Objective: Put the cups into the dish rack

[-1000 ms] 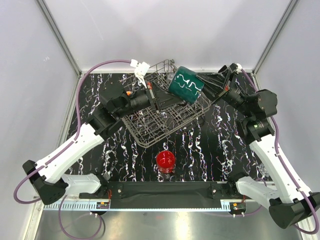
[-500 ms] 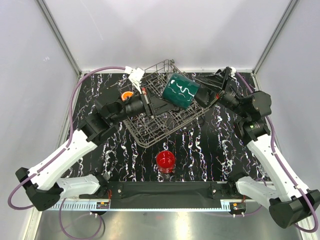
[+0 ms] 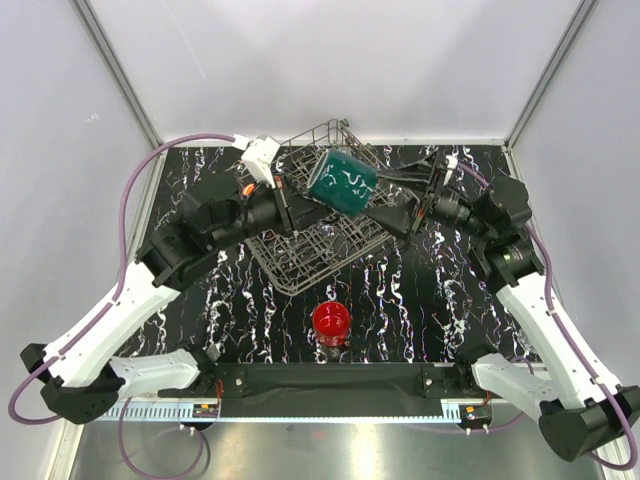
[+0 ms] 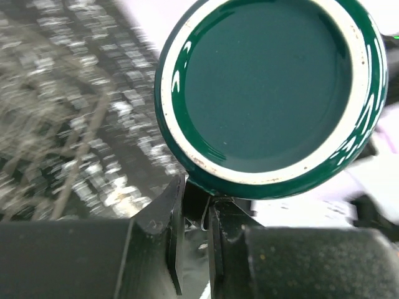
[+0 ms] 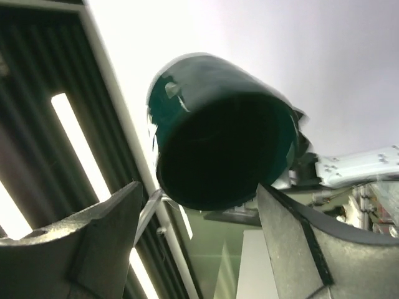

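Two changes: right gripper (image 5: 199,189) spread wide, teal cup (image 3: 342,182) released, still in the air above dish rack (image 3: 300,265); left gripper (image 4: 194,205) nearly closed, holding the cup. Red cup (image 3: 331,320) remains outside.

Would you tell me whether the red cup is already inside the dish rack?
No, the red cup stands on the table, outside the dish rack.
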Action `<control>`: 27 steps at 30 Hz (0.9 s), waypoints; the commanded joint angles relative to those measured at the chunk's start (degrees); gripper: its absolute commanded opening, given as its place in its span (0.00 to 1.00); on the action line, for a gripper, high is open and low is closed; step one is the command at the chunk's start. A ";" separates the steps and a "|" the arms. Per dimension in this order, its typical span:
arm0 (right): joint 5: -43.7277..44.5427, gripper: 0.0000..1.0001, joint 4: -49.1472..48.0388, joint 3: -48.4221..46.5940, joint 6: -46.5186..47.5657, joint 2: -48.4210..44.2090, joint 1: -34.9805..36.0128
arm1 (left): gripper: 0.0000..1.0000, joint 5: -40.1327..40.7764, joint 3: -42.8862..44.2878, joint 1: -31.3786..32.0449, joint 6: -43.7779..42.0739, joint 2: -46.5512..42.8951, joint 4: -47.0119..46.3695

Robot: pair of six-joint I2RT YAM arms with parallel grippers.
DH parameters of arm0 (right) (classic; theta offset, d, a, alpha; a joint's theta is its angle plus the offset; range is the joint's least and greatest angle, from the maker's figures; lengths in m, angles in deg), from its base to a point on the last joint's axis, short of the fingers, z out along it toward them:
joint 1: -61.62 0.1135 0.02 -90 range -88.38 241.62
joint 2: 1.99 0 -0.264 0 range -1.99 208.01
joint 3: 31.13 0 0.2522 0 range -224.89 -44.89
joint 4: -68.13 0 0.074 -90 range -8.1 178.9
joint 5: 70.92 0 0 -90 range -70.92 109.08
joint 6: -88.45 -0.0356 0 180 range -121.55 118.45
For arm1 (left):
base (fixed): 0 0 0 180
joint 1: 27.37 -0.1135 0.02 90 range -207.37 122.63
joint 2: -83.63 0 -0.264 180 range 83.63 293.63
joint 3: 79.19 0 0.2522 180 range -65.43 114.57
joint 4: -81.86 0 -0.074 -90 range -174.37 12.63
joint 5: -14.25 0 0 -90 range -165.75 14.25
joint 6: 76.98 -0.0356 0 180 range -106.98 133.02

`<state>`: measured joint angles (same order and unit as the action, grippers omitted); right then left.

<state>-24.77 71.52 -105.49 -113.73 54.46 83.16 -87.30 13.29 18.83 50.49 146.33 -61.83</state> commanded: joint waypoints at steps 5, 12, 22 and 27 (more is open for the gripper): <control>-3.78 0.85 21.71 0.56 13.21 -4.15 -2.11 | 0.00 18.66 3.64 -0.49 -7.59 -4.24 12.42; -5.10 0.86 24.60 1.19 14.27 -5.73 -4.48 | 0.00 28.33 -2.33 -0.58 -12.33 -3.20 14.28; -6.95 0.85 42.96 -11.98 28.76 -2.23 -8.18 | 0.00 38.71 -12.09 -2.25 -15.41 5.58 6.21; -4.84 0.85 57.96 -24.46 40.71 1.38 -8.27 | 0.00 42.03 -13.50 -4.27 -16.55 14.28 3.03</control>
<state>-29.87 118.08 -123.26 -83.11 54.72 75.20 -52.00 -0.85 15.38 35.41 158.09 -48.19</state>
